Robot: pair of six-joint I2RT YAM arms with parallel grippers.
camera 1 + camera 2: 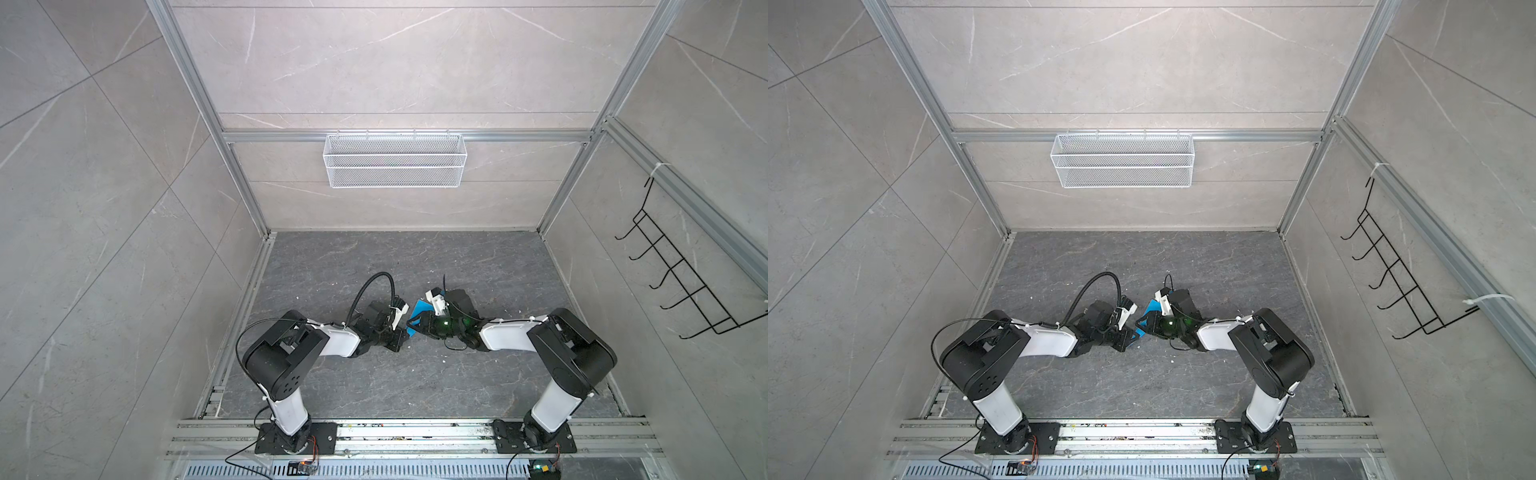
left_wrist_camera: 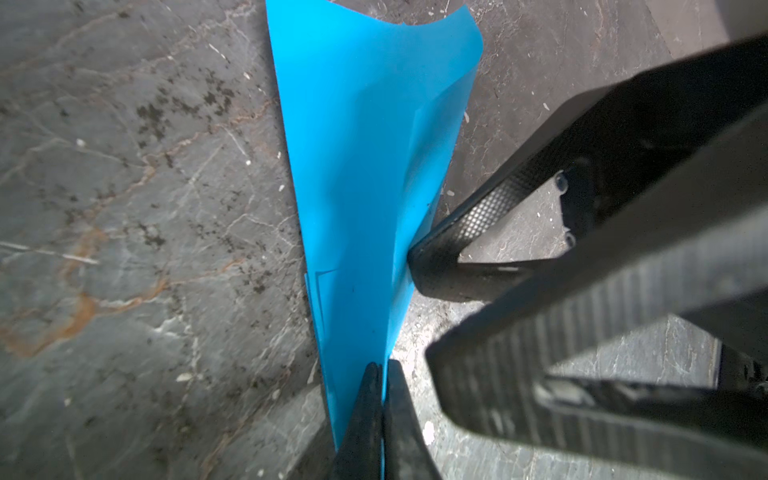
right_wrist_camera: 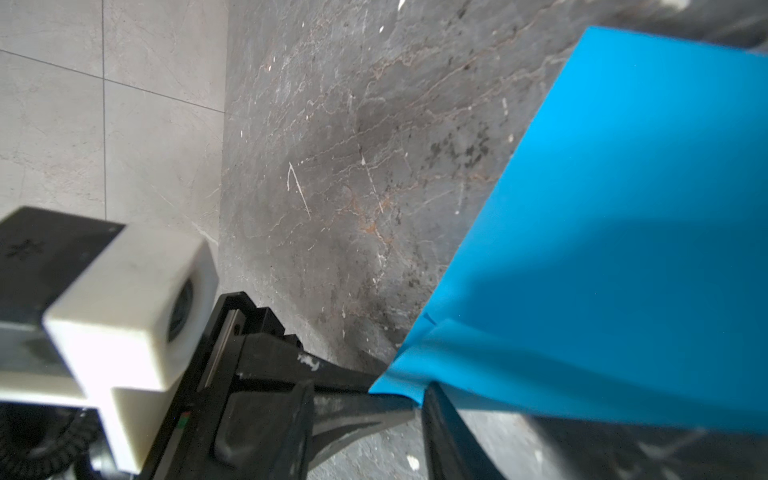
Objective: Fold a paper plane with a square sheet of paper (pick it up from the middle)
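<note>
Left gripper (image 2: pixel 382 368) — clamped, right gripper (image 2: pixel 424 313) — parted

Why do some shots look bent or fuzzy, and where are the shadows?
Both top views: the wide lens splays the frame rails outward, and a green glow shows on the right arm; left wrist view: the right gripper looms blurred, the blue paper sharper; right wrist view: a soft shadow crosses the paper, and the white camera housing is fuzzy.
</note>
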